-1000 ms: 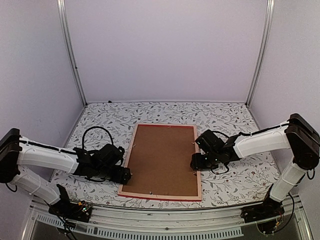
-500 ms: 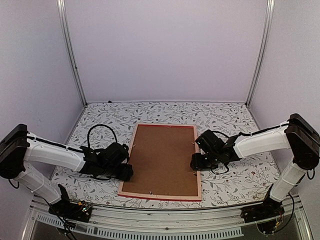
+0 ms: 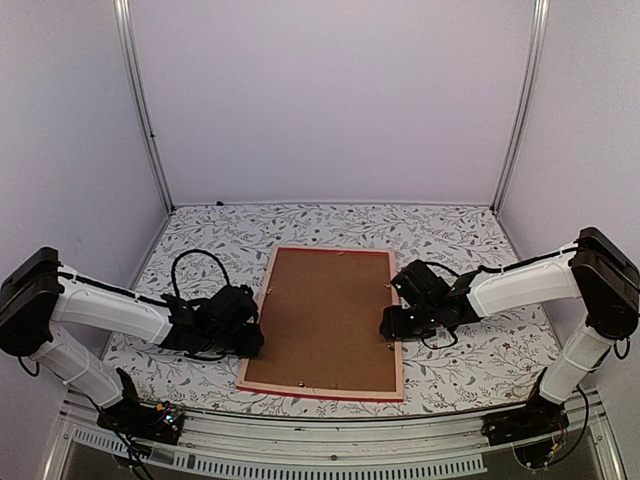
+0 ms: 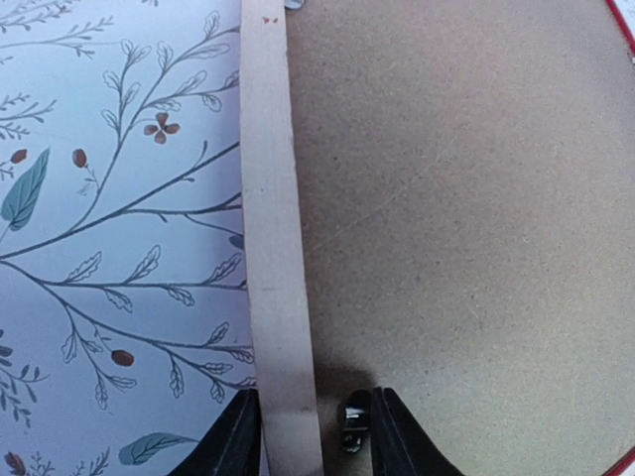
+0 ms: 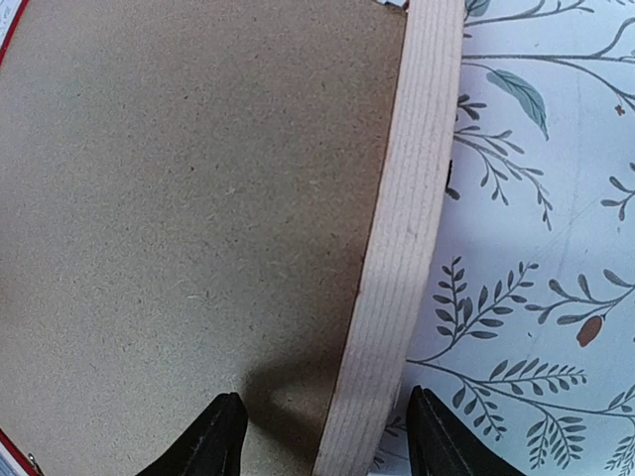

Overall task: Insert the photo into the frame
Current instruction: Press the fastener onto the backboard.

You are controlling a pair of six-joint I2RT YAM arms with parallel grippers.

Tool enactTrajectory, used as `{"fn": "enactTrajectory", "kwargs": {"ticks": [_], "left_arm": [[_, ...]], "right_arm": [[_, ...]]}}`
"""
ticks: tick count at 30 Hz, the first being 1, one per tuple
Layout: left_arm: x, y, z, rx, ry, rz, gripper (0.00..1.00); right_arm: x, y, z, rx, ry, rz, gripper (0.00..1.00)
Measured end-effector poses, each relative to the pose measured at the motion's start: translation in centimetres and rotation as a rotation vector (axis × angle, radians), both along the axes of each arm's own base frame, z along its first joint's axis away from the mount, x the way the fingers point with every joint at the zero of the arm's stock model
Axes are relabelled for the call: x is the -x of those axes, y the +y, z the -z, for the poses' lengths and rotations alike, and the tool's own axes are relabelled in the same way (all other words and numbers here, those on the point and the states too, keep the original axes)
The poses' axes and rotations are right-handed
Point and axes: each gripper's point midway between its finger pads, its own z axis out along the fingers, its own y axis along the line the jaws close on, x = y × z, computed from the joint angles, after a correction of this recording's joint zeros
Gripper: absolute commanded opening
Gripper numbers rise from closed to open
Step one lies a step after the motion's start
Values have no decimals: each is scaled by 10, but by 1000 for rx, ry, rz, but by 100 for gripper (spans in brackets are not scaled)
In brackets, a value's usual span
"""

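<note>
The frame (image 3: 257, 318) lies face down mid-table, its pale wood back up and a red edge showing along the near side. The plain brown backing board (image 3: 325, 320) fills it. The photo is hidden. My left gripper (image 3: 252, 342) is low at the frame's left rail (image 4: 273, 228); it (image 4: 316, 436) is open, one finger outside the rail, the other by a small metal tab (image 4: 353, 424) on the board (image 4: 456, 218). My right gripper (image 3: 388, 325) is open, and it (image 5: 327, 436) straddles the right rail (image 5: 407, 218) without touching it, above the board (image 5: 189, 218).
The table has a floral-patterned cloth (image 3: 200, 240). A black cable (image 3: 190, 262) loops above the left arm. Pale walls with metal posts (image 3: 145, 110) close in the back and sides. More small metal tabs (image 3: 300, 381) dot the frame's inner edge.
My left gripper has slid a little farther along the left rail and its arm has shifted right. My right gripper has barely moved. The frame has not moved.
</note>
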Motion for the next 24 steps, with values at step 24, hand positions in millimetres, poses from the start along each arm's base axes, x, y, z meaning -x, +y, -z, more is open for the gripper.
{"fn": "enactTrajectory", "kwargs": {"ticks": [24], "left_arm": [[-5, 6, 1, 79, 17, -58, 69]], "right_arm": [[1, 2, 0, -6, 5, -12, 59]]}}
